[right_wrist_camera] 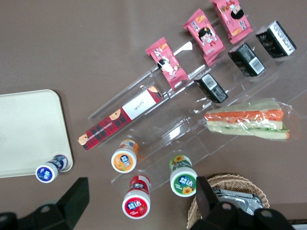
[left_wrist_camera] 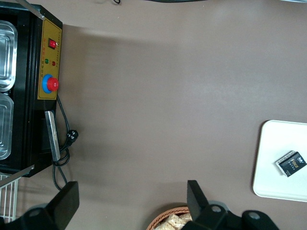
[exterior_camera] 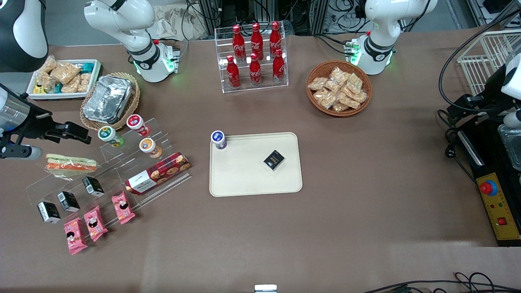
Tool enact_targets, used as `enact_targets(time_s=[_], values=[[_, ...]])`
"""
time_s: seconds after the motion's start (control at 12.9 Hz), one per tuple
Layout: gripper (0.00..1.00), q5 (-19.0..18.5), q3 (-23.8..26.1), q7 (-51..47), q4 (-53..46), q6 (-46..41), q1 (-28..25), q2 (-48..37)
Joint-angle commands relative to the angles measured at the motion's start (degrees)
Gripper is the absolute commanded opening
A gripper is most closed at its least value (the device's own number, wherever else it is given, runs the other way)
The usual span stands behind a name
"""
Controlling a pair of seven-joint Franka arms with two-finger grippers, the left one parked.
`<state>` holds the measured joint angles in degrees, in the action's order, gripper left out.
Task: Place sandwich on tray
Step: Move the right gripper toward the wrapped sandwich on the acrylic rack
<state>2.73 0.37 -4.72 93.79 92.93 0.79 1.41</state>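
1 sandwich [exterior_camera: 71,163], 1 tray [exterior_camera: 244,179], 6 cola bottles [exterior_camera: 255,53], 3 pink packets [exterior_camera: 97,222], 4 cups [exterior_camera: 134,136].

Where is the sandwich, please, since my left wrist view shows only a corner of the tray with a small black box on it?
Observer: The sandwich lies on a clear acrylic stand toward the working arm's end of the table, well apart from the tray.
Operator: Is the gripper holding it?
Observer: No. The gripper hovers beside the sandwich, farther from the front camera, with its fingers open and empty.
Operator: Is anything else on the tray?
Observer: Yes, a blue-lidded cup stands at the tray corner nearest the stand.
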Motion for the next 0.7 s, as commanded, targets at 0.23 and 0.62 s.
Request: enact_targets(time_s=[0.23,0.62], values=[[0.99,-1.1,-0.1,-1.3,-2.1,-0.6,-0.2,0.3],[0.99,-1.8,-0.5,-15.3,-2.5,-0.6,0.3,0.5]])
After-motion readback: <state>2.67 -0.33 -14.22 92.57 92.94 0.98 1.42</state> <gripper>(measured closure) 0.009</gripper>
